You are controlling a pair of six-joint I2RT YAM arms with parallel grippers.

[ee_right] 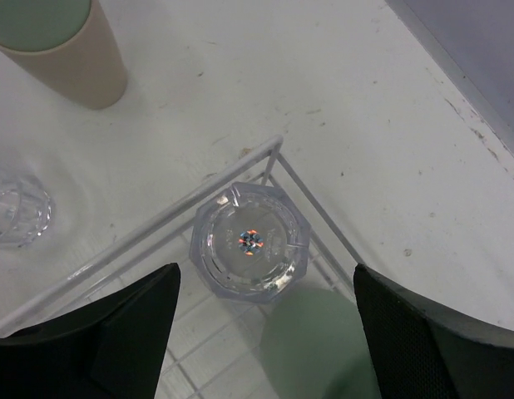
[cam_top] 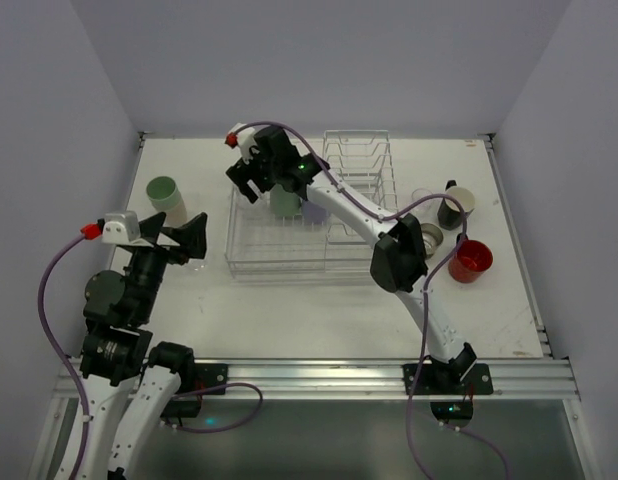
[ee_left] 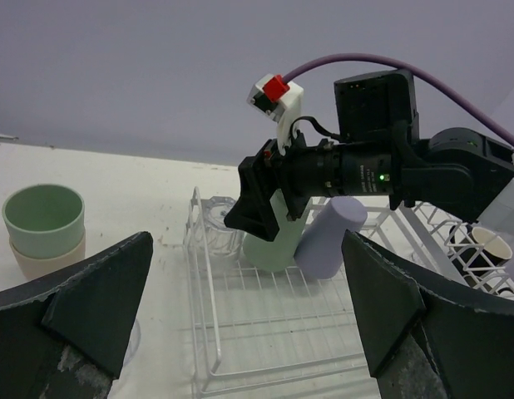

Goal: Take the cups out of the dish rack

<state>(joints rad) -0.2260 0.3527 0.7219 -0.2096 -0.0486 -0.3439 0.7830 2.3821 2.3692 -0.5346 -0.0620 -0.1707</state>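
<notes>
Dish rack holds a clear glass far left, so I hover my right fingers apart above it. Left fingers idle, apart.

Top external: high at the near edge, looking down on the whole surface. Left wrist: raised, facing the dish rack. Right wrist: close above the rack's corner clear glass. Rack shared by all.

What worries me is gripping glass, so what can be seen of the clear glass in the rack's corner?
The clear glass is a transparent tumbler with faceted, octagonal walls and a glinting base. It stands on end in a corner of the dish rack, close against the wires. A pale green cup sits beside it. The open right gripper hovers above.
</notes>
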